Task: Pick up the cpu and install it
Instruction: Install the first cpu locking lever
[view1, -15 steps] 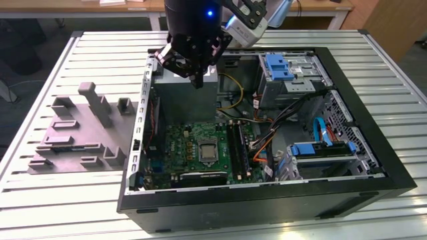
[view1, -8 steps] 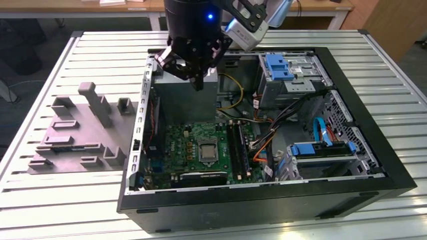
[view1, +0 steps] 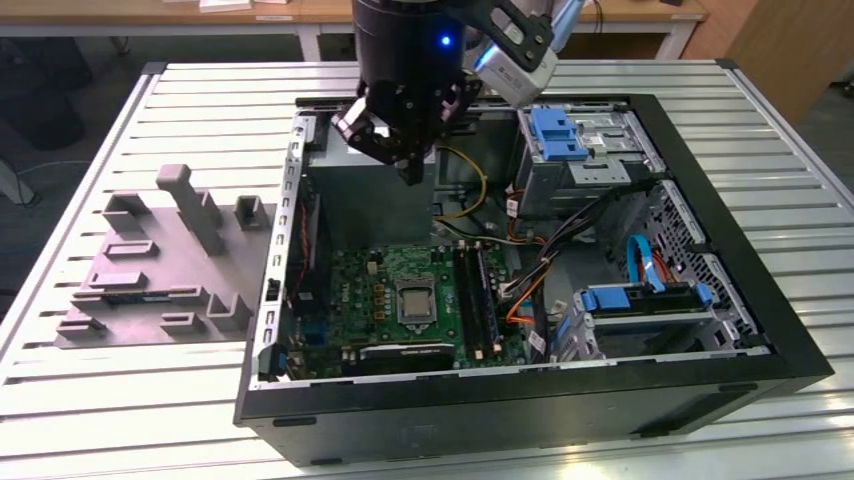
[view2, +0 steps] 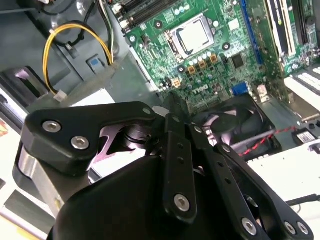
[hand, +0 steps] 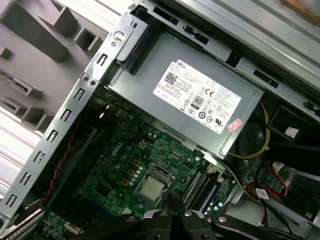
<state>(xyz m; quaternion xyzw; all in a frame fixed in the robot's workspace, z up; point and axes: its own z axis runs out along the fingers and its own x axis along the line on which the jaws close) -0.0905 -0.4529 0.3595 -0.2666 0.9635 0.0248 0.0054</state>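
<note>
Pincer (view1: 411, 165) hangs above the open computer case (view1: 747, 330), over the grey power supply (hand: 195, 102) at the case's far end, its black fingers drawn together to a point with nothing between them — clenched and empty, as both wrist views show. One cpu (hand: 151, 188) is visible: a small pale silver square sitting flat inside the socket frame on the green motherboard (view1: 367, 285), well below the fingertips and apart from them. In the second wrist view the same cpu (view2: 195, 35) lies within its metal frame, bright and square. In the exterior view the socket (view1: 415, 300) sits near the middle of the board.

One motherboard lies on the case floor. One black fan (view2: 235, 117) sits beside it in the second wrist view. One loop of yellow cable (view2: 75, 50) curls near the power supply. Blue plastic parts number more than two in the exterior view — one drive bracket (view1: 554, 135) at the far end of the case, more (view1: 638, 298) at the exterior view's right.

Outside the case, on the slatted metal bench (view1: 120, 400), stands one grey plastic fixture (view1: 160, 270) with several upright blocks, at the exterior view's left.
</note>
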